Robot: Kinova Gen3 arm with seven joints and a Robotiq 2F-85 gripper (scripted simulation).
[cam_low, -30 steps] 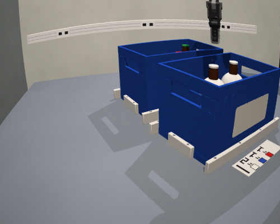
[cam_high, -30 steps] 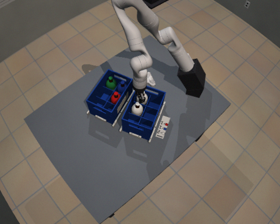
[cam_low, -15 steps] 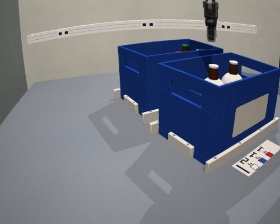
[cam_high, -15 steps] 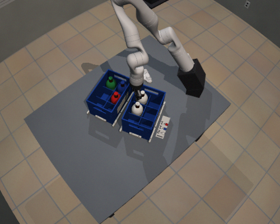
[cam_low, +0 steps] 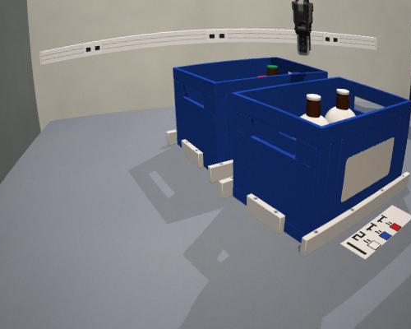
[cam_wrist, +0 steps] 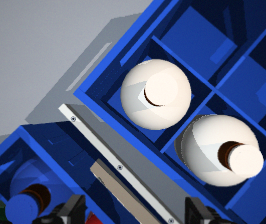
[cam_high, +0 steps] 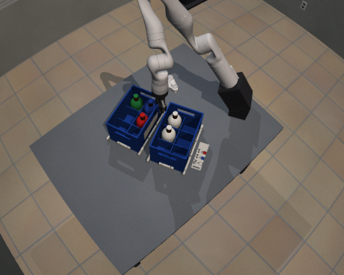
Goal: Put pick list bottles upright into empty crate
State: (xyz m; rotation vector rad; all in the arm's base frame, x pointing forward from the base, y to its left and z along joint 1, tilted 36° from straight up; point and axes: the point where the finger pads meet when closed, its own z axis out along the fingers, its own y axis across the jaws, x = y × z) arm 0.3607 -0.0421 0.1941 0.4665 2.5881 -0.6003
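Black two-fingered claw (cam_high: pixel 162 109) (cam_low: pixel 303 53) (cam_wrist: pixel 135 212) parted and empty at upper right of the exterior frame, two white round-shouldered bottles (cam_high: pixel 171 128) (cam_low: pixel 327 117) (cam_wrist: pixel 155 102) upright in the right-hand blue plastic crate (cam_high: pixel 167 162) (cam_low: pixel 274 164) (cam_wrist: pixel 100 114).

Matte grey table (cam_high: pixel 85 192) (cam_low: pixel 90 255) (cam_wrist: pixel 29 45) on beige square-tiled floor (cam_high: pixel 223 237). Long pale strip with paired black sockets (cam_low: pixel 151 39) across the beige wall (cam_low: pixel 122 82). Small white outlet plate (cam_high: pixel 303 5) on a dark grey wall (cam_high: pixel 326 20), top view.
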